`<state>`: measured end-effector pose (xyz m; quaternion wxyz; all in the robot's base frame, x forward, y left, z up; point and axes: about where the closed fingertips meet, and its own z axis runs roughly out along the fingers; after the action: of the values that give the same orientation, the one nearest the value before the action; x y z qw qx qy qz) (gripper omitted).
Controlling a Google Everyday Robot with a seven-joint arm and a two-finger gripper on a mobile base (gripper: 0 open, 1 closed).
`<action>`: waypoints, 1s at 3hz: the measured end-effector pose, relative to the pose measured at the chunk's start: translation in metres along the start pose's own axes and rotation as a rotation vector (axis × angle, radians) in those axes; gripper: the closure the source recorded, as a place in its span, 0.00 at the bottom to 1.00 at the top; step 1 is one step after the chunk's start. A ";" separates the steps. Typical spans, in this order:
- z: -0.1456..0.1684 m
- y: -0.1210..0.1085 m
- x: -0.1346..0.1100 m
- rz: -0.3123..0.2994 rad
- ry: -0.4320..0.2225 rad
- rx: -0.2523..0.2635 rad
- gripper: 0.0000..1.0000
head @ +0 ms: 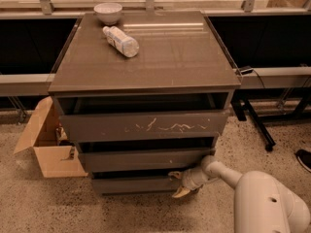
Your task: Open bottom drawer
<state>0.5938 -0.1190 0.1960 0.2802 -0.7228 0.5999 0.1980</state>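
The bottom drawer is the lowest, plain dark grey-brown panel of the cabinet, standing slightly out with a dark gap above it. Above it are the plain middle drawer and the top drawer with white scratches. My gripper is at the right end of the bottom drawer's front. One finger reaches over the panel's top edge and the other hangs below it. My white arm comes in from the lower right.
A white bowl and a lying plastic bottle are on the cabinet top. An open cardboard box stands on the floor to the left. A black table leg stands to the right, with a dark shoe at the edge.
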 end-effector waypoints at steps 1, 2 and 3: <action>-0.002 0.000 -0.002 0.001 -0.001 -0.001 0.67; -0.006 0.002 -0.005 0.005 -0.010 -0.008 0.98; -0.010 0.001 -0.008 0.005 -0.010 -0.008 1.00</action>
<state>0.5906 -0.1195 0.2087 0.2799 -0.7213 0.5995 0.2049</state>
